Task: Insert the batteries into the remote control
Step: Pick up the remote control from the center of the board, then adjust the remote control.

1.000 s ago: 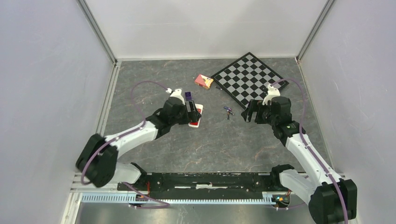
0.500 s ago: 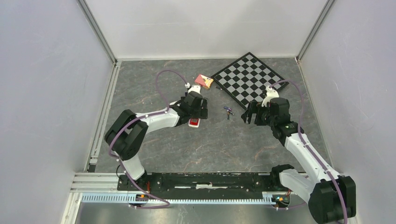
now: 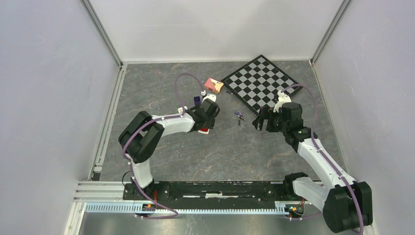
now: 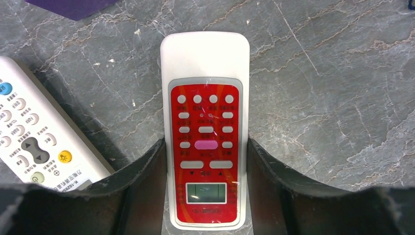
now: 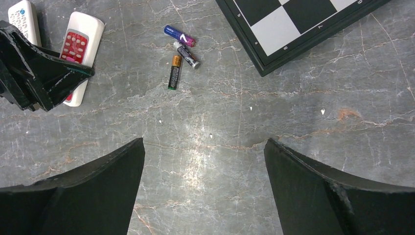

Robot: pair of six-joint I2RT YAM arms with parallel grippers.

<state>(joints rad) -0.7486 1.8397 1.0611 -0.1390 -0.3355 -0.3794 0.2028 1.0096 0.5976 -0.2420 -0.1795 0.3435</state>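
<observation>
The remote control (image 4: 205, 73) lies face up on the stone table, with a red button panel and a small display; its back is hidden. My left gripper (image 4: 205, 144) has come down over its display end, and both fingers press its long sides. The top view shows that gripper (image 3: 206, 122) covering most of the remote (image 3: 204, 129). Three batteries (image 5: 179, 35) lie loose together between the arms, two purple-dark and one black with gold (image 5: 174, 71). My right gripper (image 5: 204, 142) hangs open over bare table short of the batteries (image 3: 239, 116), nothing between its fingers.
A second, white remote (image 4: 34, 137) lies just left of the held one, close to my left finger. A purple object (image 3: 197, 100) sits beyond them. A chessboard (image 3: 259, 83) fills the back right, with a small red patterned box (image 3: 214, 85) beside it.
My left arm folded in and its gripper shifted slightly over the red-faced remote, its jaws narrowing from wide open onto the remote's sides. The right arm barely moved.
</observation>
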